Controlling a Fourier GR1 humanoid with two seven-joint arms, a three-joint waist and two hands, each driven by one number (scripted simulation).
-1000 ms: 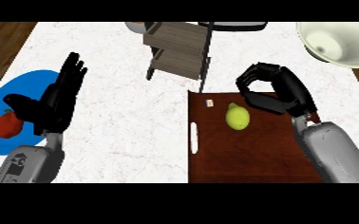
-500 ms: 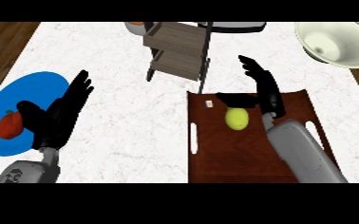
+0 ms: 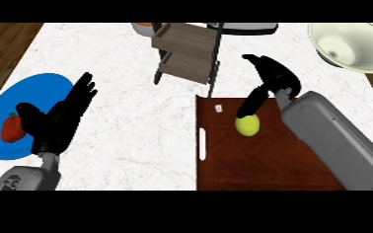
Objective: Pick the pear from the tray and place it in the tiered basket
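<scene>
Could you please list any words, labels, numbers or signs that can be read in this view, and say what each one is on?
None can be read.
The small white tag on the dark brown wooden tray, near the yellow-green pear, is too small to show any writing.

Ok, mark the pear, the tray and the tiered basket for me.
pear (image 3: 247,126), head view, middle of its yellow-green skin.
tray (image 3: 255,168), head view, bare brown floor below the pear.
tiered basket (image 3: 186,37), head view, upper shelf's wooden surface.
</scene>
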